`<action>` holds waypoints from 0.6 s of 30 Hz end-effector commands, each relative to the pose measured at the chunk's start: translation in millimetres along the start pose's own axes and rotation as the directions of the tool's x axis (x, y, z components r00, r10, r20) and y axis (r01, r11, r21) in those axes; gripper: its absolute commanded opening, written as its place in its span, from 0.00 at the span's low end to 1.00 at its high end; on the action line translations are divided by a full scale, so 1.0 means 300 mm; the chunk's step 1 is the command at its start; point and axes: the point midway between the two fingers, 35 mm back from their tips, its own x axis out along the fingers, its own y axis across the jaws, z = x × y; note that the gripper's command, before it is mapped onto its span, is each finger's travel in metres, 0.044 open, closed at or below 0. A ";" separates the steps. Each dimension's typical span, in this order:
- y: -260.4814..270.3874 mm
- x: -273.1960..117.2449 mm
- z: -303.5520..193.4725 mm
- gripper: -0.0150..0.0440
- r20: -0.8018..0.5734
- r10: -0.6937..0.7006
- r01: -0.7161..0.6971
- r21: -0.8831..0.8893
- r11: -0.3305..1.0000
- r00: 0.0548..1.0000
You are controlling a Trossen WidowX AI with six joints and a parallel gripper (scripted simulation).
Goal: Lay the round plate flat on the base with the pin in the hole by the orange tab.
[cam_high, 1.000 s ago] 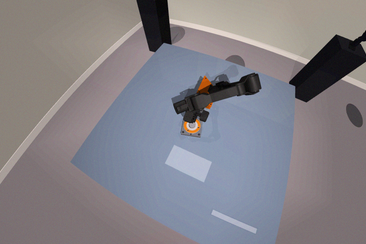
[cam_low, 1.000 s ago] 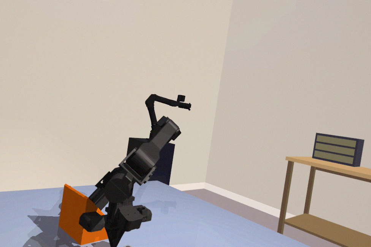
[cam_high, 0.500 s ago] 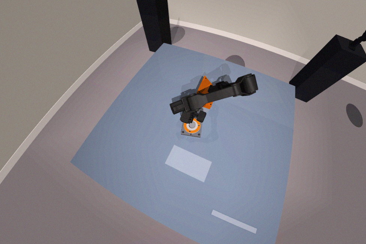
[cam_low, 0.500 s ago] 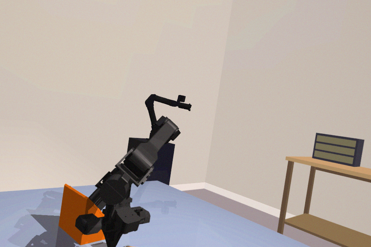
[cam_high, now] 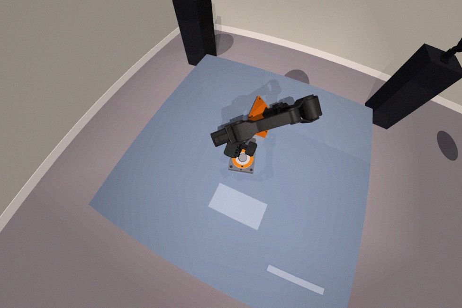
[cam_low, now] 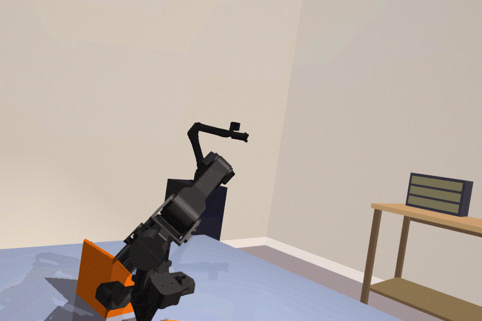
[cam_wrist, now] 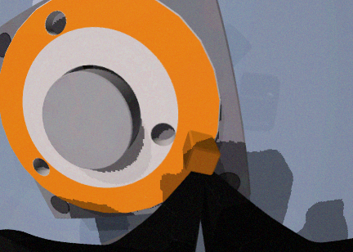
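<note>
Orange plate [cam_wrist: 163, 24], white inner ring; grey base [cam_wrist: 218, 52]; black gripper [cam_wrist: 201, 200]

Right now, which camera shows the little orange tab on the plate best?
The wrist view: the orange tab shows clearly, just above the shut end effector. In the top view the arm hides it; the exterior view cuts it off.

We see the table [cam_high: 158, 203] from high overhead, the arm [cam_low: 180, 215] from low beside it, and the plate [cam_wrist: 126, 14] close from the wrist.
</note>
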 end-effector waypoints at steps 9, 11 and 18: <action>-0.011 -0.005 0.047 0.25 0.013 -0.001 0.001 -0.004 1.000 1.000; -0.013 -0.005 0.054 0.25 0.013 -0.001 0.001 -0.004 1.000 1.000; -0.015 -0.007 0.076 0.25 0.013 -0.001 0.001 -0.004 1.000 1.000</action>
